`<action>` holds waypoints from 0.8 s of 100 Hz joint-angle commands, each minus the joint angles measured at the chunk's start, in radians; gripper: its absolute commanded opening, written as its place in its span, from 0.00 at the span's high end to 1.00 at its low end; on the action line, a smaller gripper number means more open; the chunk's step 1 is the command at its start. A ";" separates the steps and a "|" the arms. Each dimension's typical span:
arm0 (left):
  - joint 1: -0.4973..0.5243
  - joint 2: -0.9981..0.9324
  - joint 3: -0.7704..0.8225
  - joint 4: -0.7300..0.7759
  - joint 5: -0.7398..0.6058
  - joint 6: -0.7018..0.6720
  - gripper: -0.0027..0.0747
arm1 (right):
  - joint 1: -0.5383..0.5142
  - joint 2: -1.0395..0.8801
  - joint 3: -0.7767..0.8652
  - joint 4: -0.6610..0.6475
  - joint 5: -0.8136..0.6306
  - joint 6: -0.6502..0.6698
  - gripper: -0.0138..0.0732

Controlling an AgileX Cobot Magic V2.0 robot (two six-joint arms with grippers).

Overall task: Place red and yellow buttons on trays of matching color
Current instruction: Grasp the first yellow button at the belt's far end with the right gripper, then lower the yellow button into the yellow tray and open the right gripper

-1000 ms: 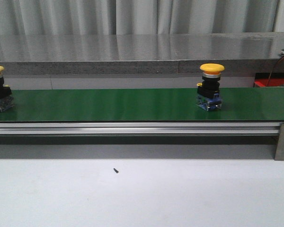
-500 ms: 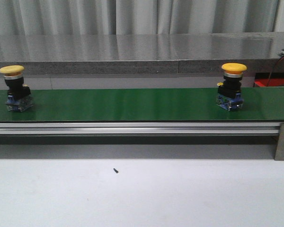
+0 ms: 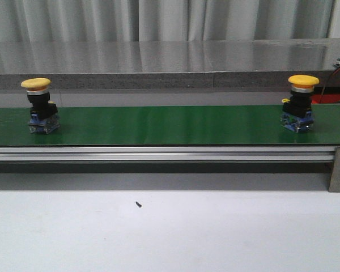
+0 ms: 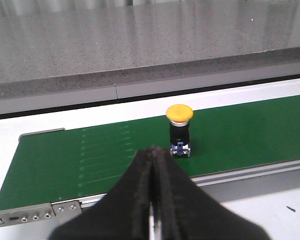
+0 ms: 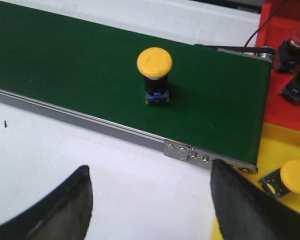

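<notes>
**Two yellow buttons on belt; neither gripper in contact**

The green conveyor belt [image 3: 170, 124] carries two yellow buttons, both upright. The left yellow button [image 3: 43, 106] stands near the belt's left end; the right yellow button [image 3: 298, 103] stands near its right end.

Left gripper [image 4: 152, 200]: fingers pressed together, nothing between them. It sits on the near side of the belt, with the left yellow button [image 4: 179, 131] beyond the fingertips and slightly to one side, clear of them.

Right gripper [image 5: 150, 200]: fingers spread wide, holding nothing. It hangs over the white table [image 5: 90, 165] on the near side of the belt rail. The right yellow button [image 5: 155, 75] stands well apart from it, on the belt.

Past the belt's end, a yellow tray [image 5: 282, 145] holds one yellow button [image 5: 290, 178]. A red tray [image 5: 285, 75] beside it holds two red buttons [image 5: 292, 42].
</notes>
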 commanded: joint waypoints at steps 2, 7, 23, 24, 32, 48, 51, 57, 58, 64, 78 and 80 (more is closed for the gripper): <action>-0.006 0.006 -0.026 -0.013 -0.081 -0.001 0.99 | -0.001 0.119 -0.078 0.017 -0.067 -0.007 0.25; -0.006 0.006 -0.026 -0.013 -0.081 -0.001 0.99 | -0.001 0.185 -0.110 0.015 -0.069 -0.007 0.25; -0.006 0.006 -0.026 -0.013 -0.081 -0.001 0.99 | -0.001 0.359 -0.216 0.010 -0.071 -0.007 0.22; -0.006 0.006 -0.026 -0.013 -0.081 -0.001 0.99 | -0.001 0.371 -0.221 0.010 -0.071 -0.007 0.21; -0.006 0.006 -0.026 -0.013 -0.081 -0.001 0.99 | -0.001 0.426 -0.266 0.010 -0.070 -0.007 0.18; -0.006 0.006 -0.026 -0.013 -0.081 -0.001 0.99 | -0.001 0.505 -0.315 0.009 -0.079 -0.007 0.18; -0.006 0.006 -0.026 -0.013 -0.081 -0.001 0.99 | -0.002 0.517 -0.319 0.008 -0.084 -0.007 0.18; -0.006 0.006 -0.026 -0.013 -0.081 -0.001 0.99 | -0.005 0.547 -0.327 0.005 -0.096 -0.007 0.18; -0.006 0.006 -0.026 -0.013 -0.081 -0.001 0.99 | -0.005 0.550 -0.329 0.003 -0.097 -0.007 0.18; -0.006 0.006 -0.026 -0.013 -0.081 -0.001 0.99 | -0.013 0.579 -0.330 0.000 -0.107 -0.007 0.18; -0.006 0.006 -0.026 -0.013 -0.081 -0.001 0.99 | -0.052 0.640 -0.330 0.000 -0.116 -0.007 0.18; -0.006 0.006 -0.026 -0.013 -0.081 -0.001 0.99 | -0.059 0.648 -0.330 0.000 -0.115 -0.007 0.19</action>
